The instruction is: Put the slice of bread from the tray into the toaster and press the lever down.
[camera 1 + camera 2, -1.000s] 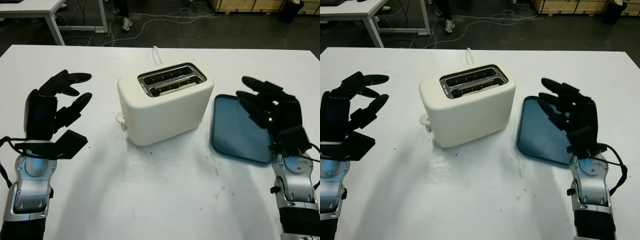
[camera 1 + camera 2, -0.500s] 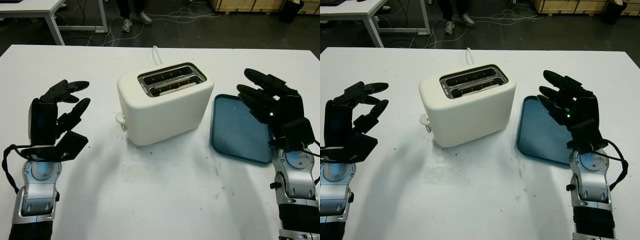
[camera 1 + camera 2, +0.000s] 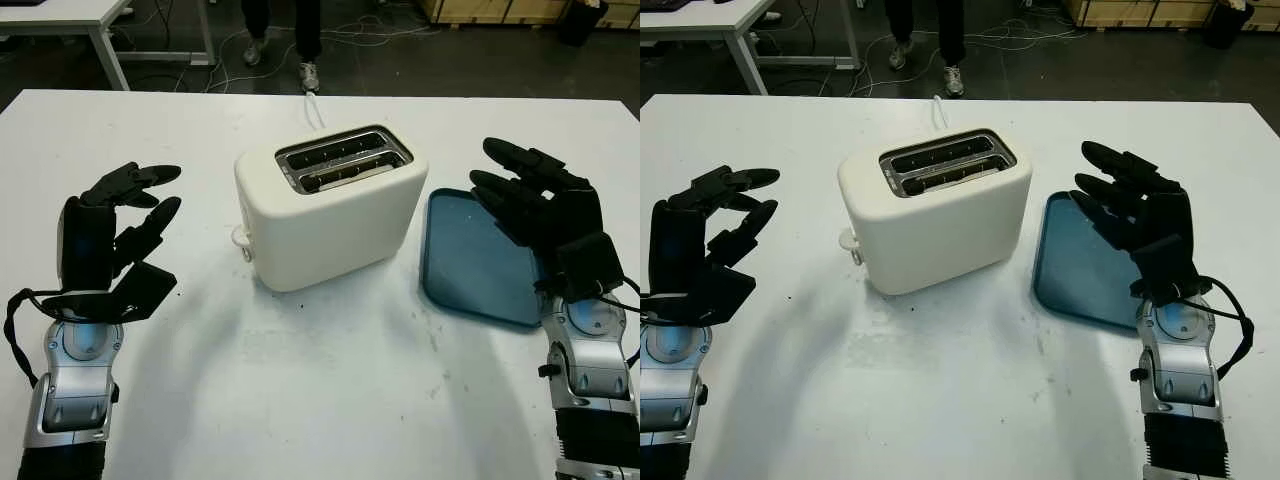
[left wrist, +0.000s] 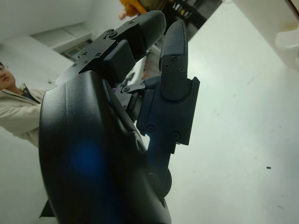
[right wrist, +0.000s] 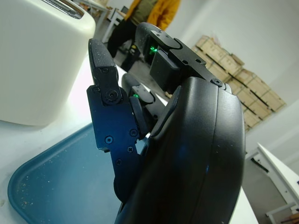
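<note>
A cream, rounded toaster [image 3: 330, 205] stands upright mid-bench, turned slightly askew, its two top slots [image 3: 343, 158] open; its lever knob [image 3: 240, 238] juts from the left end. Just beside it, toward the bench's right edge, lies a flat blue tray [image 3: 472, 260] with scattered crumbs.

One cream plastic two-slot toaster [image 3: 330, 205] and one dark blue rectangular plastic tray [image 3: 470, 260] are counted on the white table [image 3: 320, 400]. Two black multi-fingered robot hands are seen, the left hand [image 3: 110, 235] and the right hand [image 3: 540, 210].

Left hand [image 3: 120, 225]: sits lower and nearer the robot than a second ago.
Right hand [image 3: 535, 205]: raised slightly over the tray [image 3: 470, 265].
Person's legs [image 3: 285, 30]: now behind the table.
</note>
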Tool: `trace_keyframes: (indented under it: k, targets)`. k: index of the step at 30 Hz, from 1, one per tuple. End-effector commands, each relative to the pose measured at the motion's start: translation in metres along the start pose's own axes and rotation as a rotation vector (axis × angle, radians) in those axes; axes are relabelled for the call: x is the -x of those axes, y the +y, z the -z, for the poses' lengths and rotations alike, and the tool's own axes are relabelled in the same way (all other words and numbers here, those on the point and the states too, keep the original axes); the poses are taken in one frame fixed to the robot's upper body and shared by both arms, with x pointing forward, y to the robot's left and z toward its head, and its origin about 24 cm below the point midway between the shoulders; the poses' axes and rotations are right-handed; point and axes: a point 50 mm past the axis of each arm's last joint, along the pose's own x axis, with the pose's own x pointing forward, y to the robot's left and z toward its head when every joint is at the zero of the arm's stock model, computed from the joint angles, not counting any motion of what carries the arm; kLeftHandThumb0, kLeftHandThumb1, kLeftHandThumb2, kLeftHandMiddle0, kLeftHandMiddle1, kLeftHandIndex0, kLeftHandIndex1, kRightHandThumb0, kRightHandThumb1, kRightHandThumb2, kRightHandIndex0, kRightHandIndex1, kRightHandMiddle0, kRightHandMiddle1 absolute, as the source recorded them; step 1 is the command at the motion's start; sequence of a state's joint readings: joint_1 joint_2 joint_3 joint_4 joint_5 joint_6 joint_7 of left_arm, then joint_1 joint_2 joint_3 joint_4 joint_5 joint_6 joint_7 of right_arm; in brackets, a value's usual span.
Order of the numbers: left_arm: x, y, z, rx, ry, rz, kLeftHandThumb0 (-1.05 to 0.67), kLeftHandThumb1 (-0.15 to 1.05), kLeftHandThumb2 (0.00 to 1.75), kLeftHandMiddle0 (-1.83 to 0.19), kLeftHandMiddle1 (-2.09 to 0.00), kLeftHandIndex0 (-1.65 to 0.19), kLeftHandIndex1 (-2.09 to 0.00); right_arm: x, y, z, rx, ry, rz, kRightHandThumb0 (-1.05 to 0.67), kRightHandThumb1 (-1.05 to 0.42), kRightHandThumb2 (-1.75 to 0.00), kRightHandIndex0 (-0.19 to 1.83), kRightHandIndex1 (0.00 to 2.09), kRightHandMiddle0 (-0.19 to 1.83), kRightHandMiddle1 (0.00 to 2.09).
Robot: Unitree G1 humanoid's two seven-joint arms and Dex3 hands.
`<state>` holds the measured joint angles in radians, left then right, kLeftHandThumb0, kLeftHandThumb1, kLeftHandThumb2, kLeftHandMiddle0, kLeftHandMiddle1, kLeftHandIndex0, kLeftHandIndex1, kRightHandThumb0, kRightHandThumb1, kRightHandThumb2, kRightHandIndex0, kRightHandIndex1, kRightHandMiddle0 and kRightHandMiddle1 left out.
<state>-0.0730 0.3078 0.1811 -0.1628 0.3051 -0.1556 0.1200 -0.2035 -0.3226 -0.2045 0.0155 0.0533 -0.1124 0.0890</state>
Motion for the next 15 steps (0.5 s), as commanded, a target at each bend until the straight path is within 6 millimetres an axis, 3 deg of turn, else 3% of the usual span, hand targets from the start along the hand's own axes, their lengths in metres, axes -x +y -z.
trace_keyframes:
  k: [1, 15]
  targets:
    - [-0.001, -0.0005, -0.0012, -0.004, -0.006, 0.009, -0.55, 0.92, 0.17, -0.5, -1.38, -0.8, -0.37, -0.0004, 0.001, -0.0006, -0.01, 0.001, 0.004, -0.39, -0.91, 0.0, 0.83, 0.02, 0.74, 0.0]
    - [-0.0077, 0.0028, -0.0033, -0.051, -0.029, 0.04, -0.54, 0.92, 0.16, -0.52, -1.27, -0.8, -0.41, -0.0017, -0.0031, -0.0009, 0.006, 0.008, -0.008, -0.39, -0.91, 0.0, 0.84, 0.01, 0.74, 0.0]
